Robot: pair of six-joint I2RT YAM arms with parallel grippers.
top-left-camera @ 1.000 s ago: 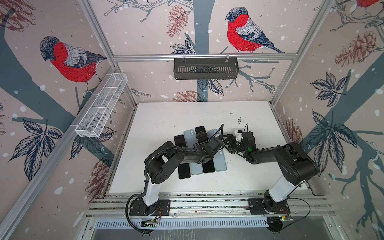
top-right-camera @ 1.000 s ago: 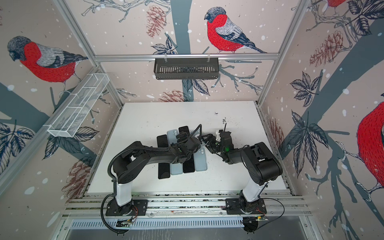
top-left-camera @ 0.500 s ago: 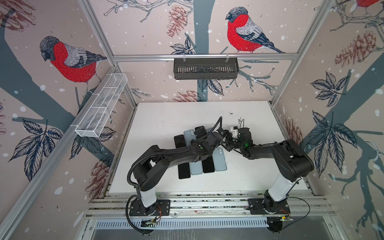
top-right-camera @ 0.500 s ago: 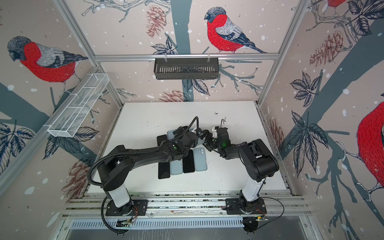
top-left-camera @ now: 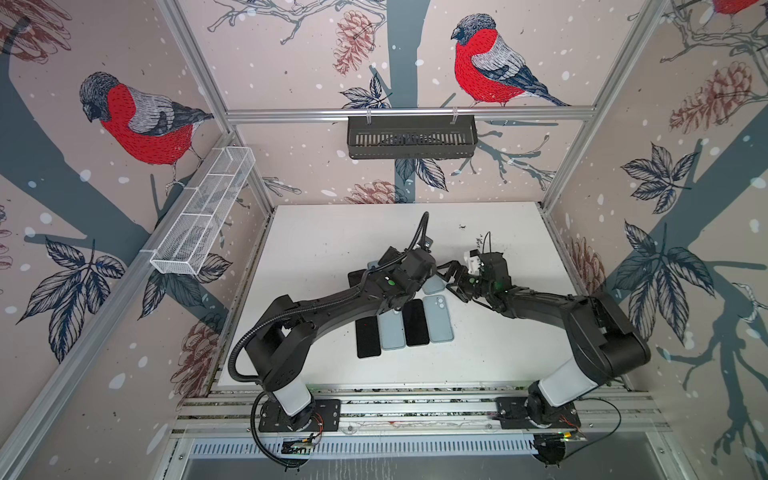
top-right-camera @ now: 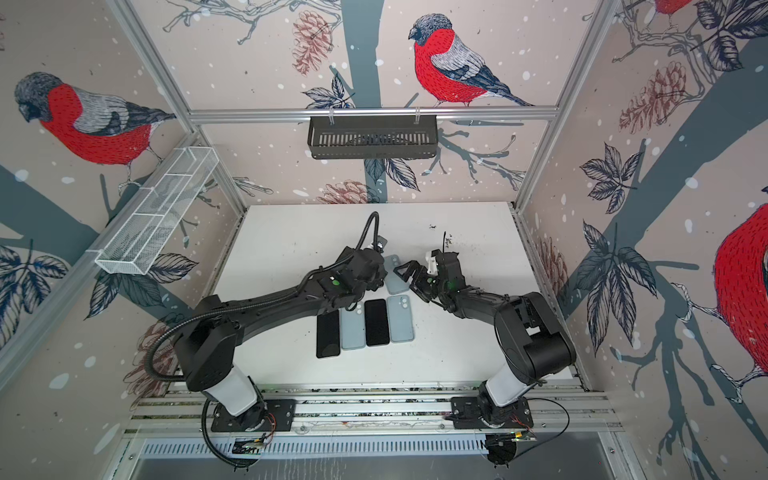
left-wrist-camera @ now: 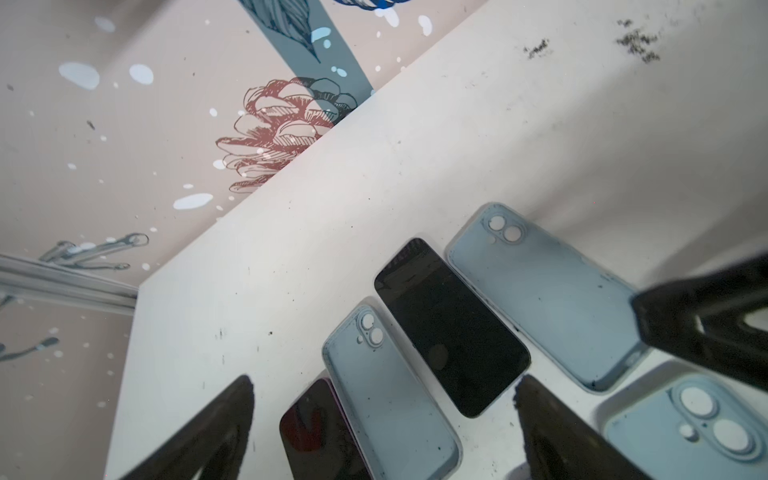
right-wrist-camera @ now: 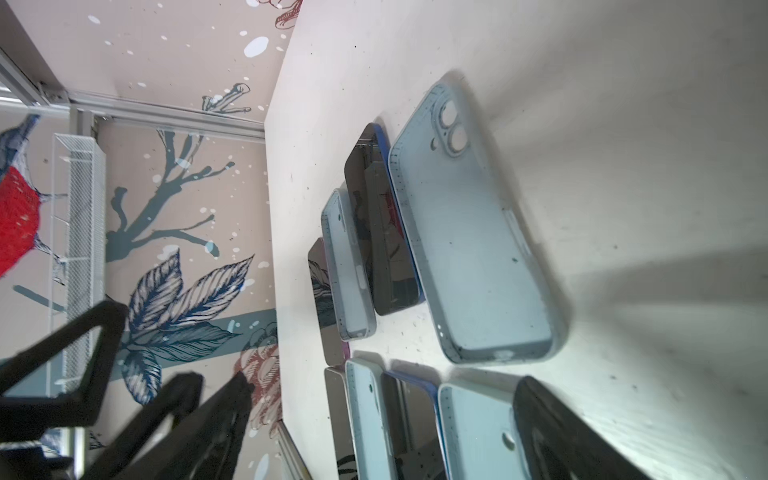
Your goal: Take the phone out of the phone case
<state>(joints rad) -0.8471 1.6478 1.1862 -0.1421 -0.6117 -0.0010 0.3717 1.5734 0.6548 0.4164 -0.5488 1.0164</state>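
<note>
Two rows of black phones and light blue phone cases lie flat on the white table (top-left-camera: 332,232). In the back row a case (right-wrist-camera: 469,249) lies hollow side up beside a black phone (left-wrist-camera: 453,324), another case (left-wrist-camera: 386,395) and a dark phone (left-wrist-camera: 316,428). My left gripper (left-wrist-camera: 382,419) hangs open above that second case and the dark phone, holding nothing. My right gripper (top-left-camera: 452,281) stands open just right of the back-row case (top-left-camera: 434,284), also with nothing between its fingers. Both grippers face each other closely. No phone shows inside any case.
The front row holds a black phone (top-left-camera: 368,338), a blue case (top-left-camera: 392,330), another black phone (top-left-camera: 417,323) and a blue case (top-left-camera: 438,318). A black basket (top-left-camera: 411,141) hangs on the back wall, a white wire basket (top-left-camera: 203,216) on the left wall.
My right gripper's jaws have spread wide. My left arm has stretched farther back over the back row, and the two grippers have drawn slightly apart.
</note>
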